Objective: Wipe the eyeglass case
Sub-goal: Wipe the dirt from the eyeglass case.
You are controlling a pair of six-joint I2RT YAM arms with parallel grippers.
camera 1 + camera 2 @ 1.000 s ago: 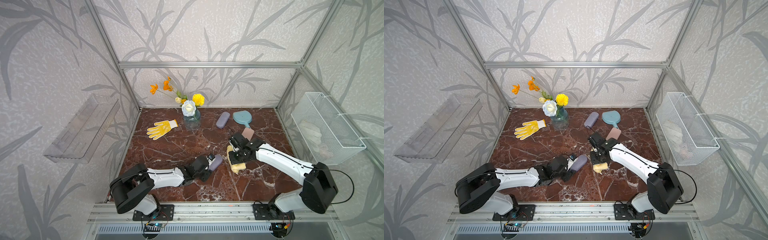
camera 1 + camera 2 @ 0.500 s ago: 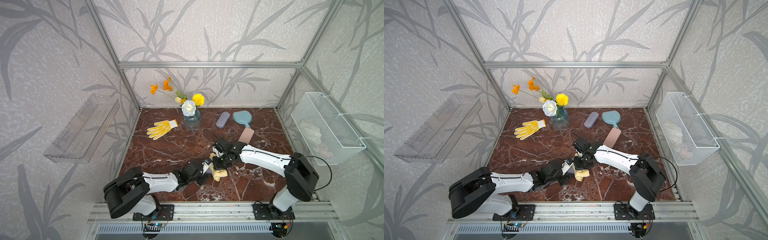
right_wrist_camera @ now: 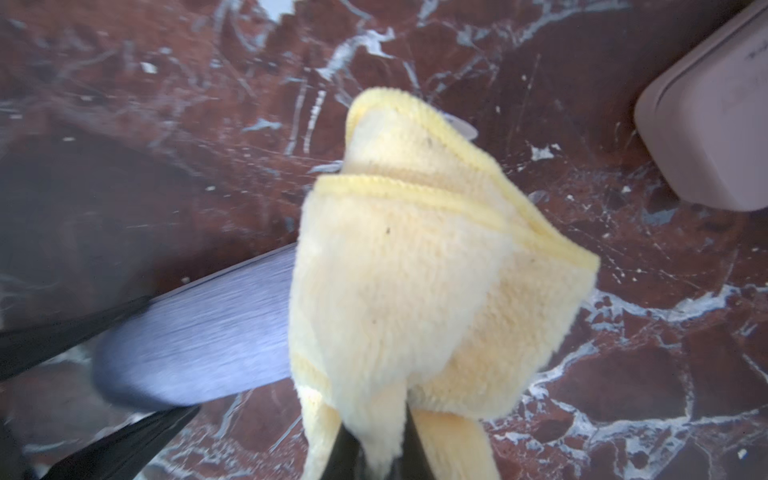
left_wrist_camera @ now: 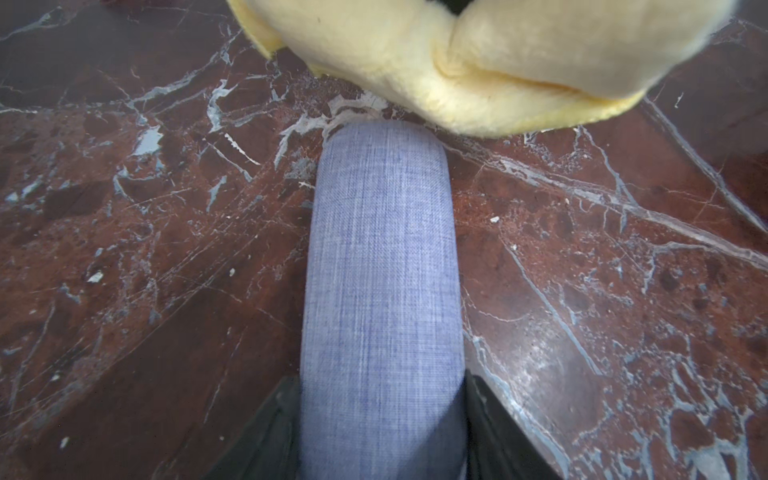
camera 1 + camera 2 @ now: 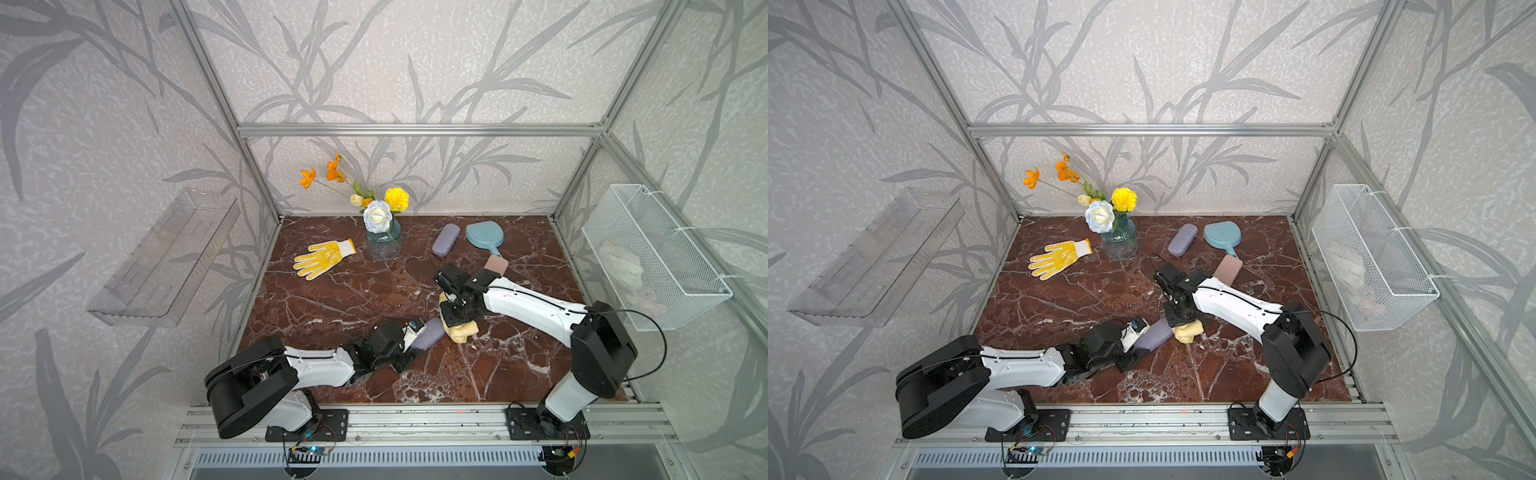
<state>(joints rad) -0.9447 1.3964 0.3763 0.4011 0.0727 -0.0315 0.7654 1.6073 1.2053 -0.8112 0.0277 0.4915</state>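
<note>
A blue-grey fabric eyeglass case (image 5: pixel 428 336) (image 5: pixel 1154 334) lies low over the marble near the front. My left gripper (image 5: pixel 410 343) (image 4: pixel 382 386) is shut on its near end, one dark finger on each long side. The case (image 4: pixel 382 270) runs straight away from the left wrist camera. A folded yellow cloth (image 5: pixel 459 331) (image 5: pixel 1188 331) (image 3: pixel 415 291) hangs from my right gripper (image 5: pixel 455 318) (image 3: pixel 374 449), which is shut on its top fold. The cloth (image 4: pixel 478 54) rests against the case's far end.
At the back stand a glass vase of flowers (image 5: pixel 384 243), a yellow work glove (image 5: pixel 322 259), a second purple-grey case (image 5: pixel 445 240), a blue hand mirror (image 5: pixel 484 236) and a pink case (image 5: pixel 496 264). A wire basket (image 5: pixel 652 257) hangs on the right wall, a clear shelf (image 5: pixel 166 262) on the left.
My right gripper swept the cloth left along the case, then back right to its far end. The left gripper kept its hold and shifted only slightly.
</note>
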